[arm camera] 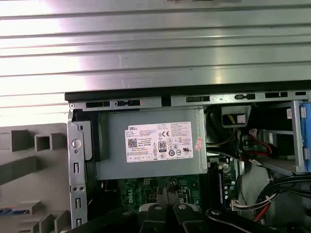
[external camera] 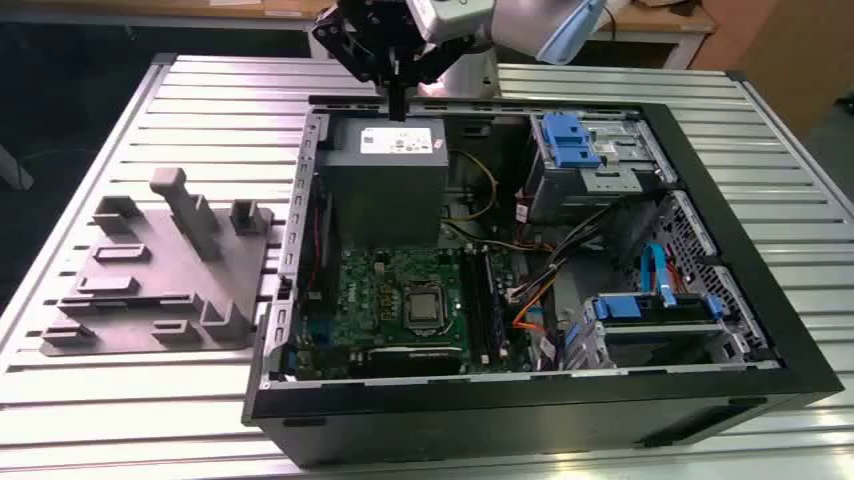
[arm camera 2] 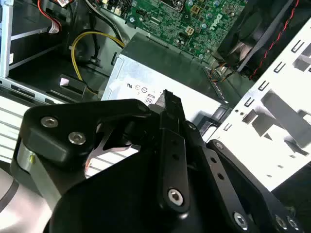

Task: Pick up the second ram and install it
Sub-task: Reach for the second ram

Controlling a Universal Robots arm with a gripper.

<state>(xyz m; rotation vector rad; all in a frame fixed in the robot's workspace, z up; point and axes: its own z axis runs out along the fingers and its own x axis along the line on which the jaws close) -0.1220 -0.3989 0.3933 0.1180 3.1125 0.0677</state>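
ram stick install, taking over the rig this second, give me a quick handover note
Gripper: shut, hanging in the air over the labelled end of the power supply. No stick is pinched in it.
Ram stick: I cannot place it for certain. It may be in the black slots of the green board.
Grey tray: on the table beside the computer case.
Done: unclear from these views.
Left: a seated second stick is not confirmed.
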